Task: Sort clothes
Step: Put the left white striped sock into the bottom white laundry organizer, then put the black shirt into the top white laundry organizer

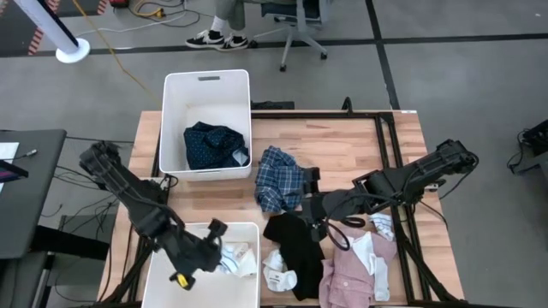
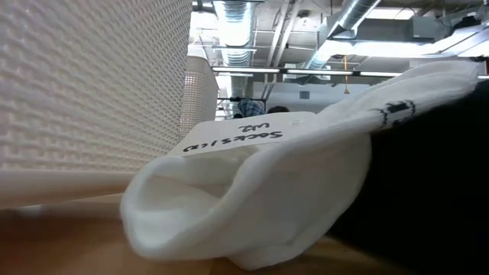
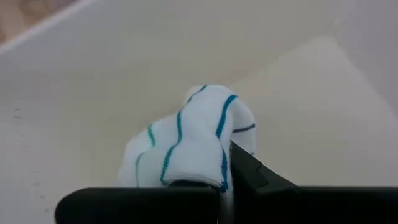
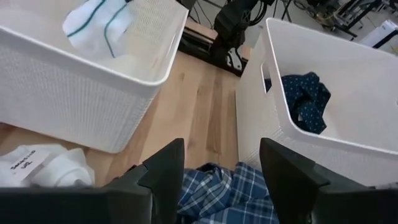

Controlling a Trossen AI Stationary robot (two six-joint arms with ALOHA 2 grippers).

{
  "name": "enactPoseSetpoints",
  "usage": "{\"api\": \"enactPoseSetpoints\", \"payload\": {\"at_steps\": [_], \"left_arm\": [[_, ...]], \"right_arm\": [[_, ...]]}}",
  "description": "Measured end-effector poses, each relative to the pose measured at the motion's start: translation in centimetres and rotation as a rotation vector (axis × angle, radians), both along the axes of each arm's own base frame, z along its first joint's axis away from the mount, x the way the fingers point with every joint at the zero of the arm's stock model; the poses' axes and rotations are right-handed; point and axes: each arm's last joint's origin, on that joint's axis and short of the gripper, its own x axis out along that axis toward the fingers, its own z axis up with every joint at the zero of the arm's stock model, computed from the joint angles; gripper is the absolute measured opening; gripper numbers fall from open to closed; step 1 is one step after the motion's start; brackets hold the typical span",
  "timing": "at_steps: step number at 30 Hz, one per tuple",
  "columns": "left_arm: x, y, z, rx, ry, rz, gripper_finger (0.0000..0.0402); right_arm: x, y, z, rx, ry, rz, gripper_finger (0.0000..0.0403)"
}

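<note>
The left gripper (image 1: 208, 244) reaches into the near white bin (image 1: 248, 291) at the table's (image 1: 342, 162) front left, its fingers closed on a white sock with teal stripes (image 3: 189, 146); the left wrist view shows that striped sock pinched well above the bin's pale floor. More small white cloth (image 1: 237, 257) lies in the same bin beside it. Behind it, the far white bin (image 1: 175, 111) holds the navy dotted shirt (image 1: 214, 145).

Toward the middle of the table, the blue plaid shirt (image 1: 281, 177) lies crumpled just beside the far bin. In front of it the black top (image 1: 297, 244) stretches toward the table's front edge, with a pair of small white socks (image 1: 278, 269) touching its left side; in the low view 1 such sock (image 2: 252, 202) fills the frame, a handwritten label on it.

The right gripper (image 1: 315, 208) hovers over the plaid shirt's near edge, its 2 fingers spread wide and holding nothing. To the right, the pink shirt (image 1: 351, 269) lies at the front, a white garment (image 1: 381, 227) touching its far end.
</note>
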Motion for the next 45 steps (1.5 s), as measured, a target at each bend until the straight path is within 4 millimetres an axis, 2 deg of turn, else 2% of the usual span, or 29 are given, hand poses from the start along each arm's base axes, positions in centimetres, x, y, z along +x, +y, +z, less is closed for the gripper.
{"api": "enactPoseSetpoints", "payload": {"at_steps": [6, 19, 31, 36, 40, 45], "left_arm": [[0.9, -0.7, -1.3, 0.049, 0.05, -0.003, 0.0], [1.1, -0.4, -1.6, 0.019, 0.101, -0.031, 0.0034], [1.5, 0.2, -1.6, 0.002, 0.11, 0.023, 0.0113], [1.6, 0.3, -1.6, 0.014, 0.1, 0.032, 0.013], [1.6, 0.2, -0.8, 0.0, 0.08, 0.028, 0.0132], [1.5, 0.0, 1.4, -0.007, 0.019, 0.014, 0.0132]], "right_arm": [[-0.3, 0.4, -0.2, 0.002, 0.021, 0.008, 0.0222], [-0.6, 1.0, -0.2, 0.001, 0.025, 0.028, 0.0222], [-0.6, 1.0, -0.2, 0.003, 0.025, 0.029, 0.0222], [-0.7, 1.3, -0.2, 0.003, 0.025, 0.036, 0.0222], [-0.7, 1.5, -0.5, 0.004, 0.024, 0.043, 0.0222], [-0.9, 1.7, -1.8, 0.019, 0.069, 0.061, 0.0222]]}}
